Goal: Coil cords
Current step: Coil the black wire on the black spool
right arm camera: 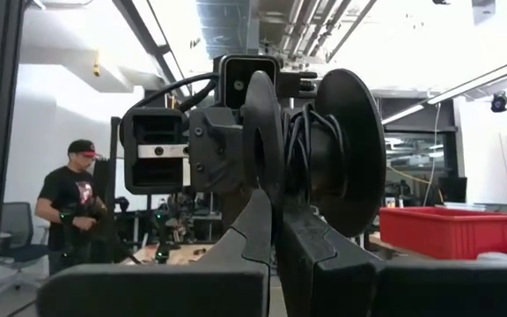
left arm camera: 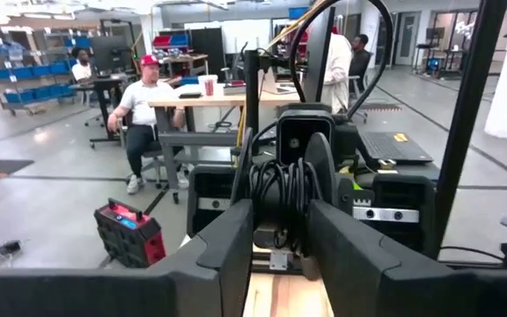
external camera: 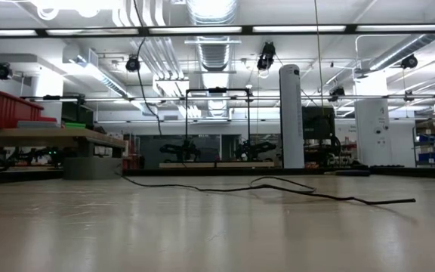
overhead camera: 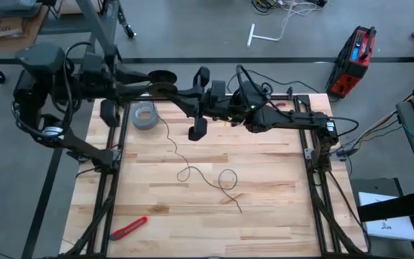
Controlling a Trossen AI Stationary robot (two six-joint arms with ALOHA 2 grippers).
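Black reel [right arm camera: 315, 154] is held above the table's far edge, pinched by its flange in the right gripper [right arm camera: 275, 207]; the left gripper [left arm camera: 280, 233] stands narrowly parted around it. Thin cord [overhead camera: 192, 169] trails nearward over the wooden table [overhead camera: 264, 216], looping mid-table.

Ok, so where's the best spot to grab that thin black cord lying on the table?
Probably on the cord, along its fairly straight run between the tape roll and the first loop, coming straight down from above with gripper fingers astride it. It lies flat on the table, so a sideways approach finds nothing to pinch, and the loops could tangle.
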